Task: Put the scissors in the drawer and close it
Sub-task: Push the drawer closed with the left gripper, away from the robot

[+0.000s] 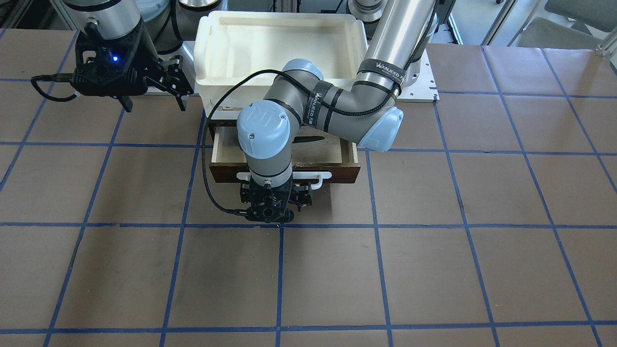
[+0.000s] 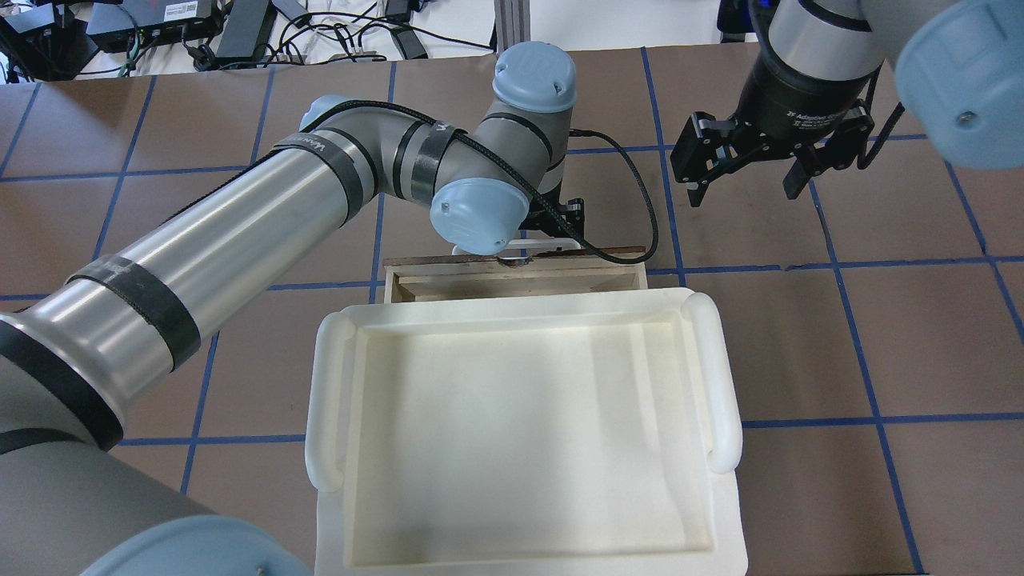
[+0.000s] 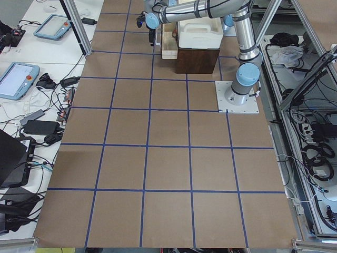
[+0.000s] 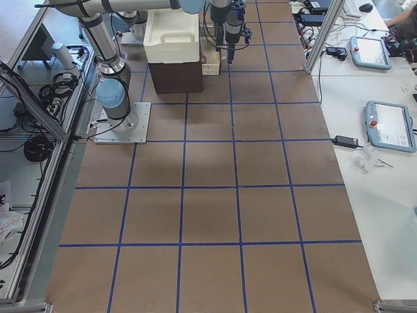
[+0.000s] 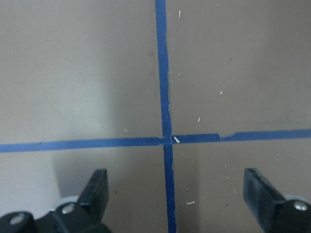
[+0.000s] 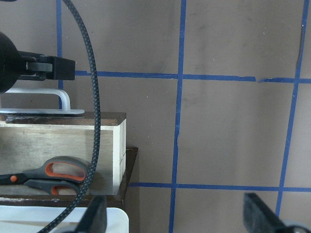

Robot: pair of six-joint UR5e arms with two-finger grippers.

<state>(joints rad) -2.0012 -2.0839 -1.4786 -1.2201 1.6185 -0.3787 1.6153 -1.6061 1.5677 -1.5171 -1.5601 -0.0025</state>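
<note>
The drawer (image 1: 337,169) stands pulled out of the dark cabinet, with its white bar handle (image 1: 319,178) toward the operators' side. The scissors (image 6: 48,174), grey with orange-red loops, lie flat inside the drawer (image 6: 58,141); in the front-facing view only a dark blade (image 1: 308,140) shows beside my left arm. My left gripper (image 1: 271,206) points down at the table just outside the handle, open and empty (image 5: 177,194). My right gripper (image 1: 150,96) hangs open and empty above the table beside the cabinet, also in the overhead view (image 2: 742,186).
A white plastic tray (image 2: 720,376) sits on top of the cabinet, over the back of the drawer. My left arm's black cable (image 6: 92,97) hangs across the drawer's corner. Brown table with blue tape lines (image 5: 165,97) surrounds the cabinet.
</note>
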